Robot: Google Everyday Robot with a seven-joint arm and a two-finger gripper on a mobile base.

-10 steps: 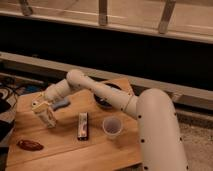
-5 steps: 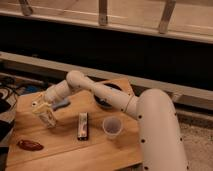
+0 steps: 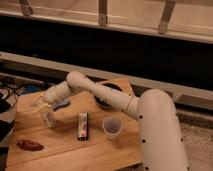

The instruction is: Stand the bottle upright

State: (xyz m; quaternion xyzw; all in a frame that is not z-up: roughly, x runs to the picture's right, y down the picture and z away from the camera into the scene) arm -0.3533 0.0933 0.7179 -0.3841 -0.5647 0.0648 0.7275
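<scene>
Bottle: sitting roughly upright on the counter, directly under the gripper.
Gripper: hovering over the counter's left part, pinching the bottle's top.
Dark bar: lying flat to the gripper's right.
White cup: standing farther right, beyond the bar.
Reddish-brown object: lying below the gripper, near the front edge.

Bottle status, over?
Gripper at table's left side, on the small pale whitish-beige bottle. Bottle near upright, slightly tilted, base at the wooden table. Dark flat bar and white paper cup to its right, apart.
</scene>
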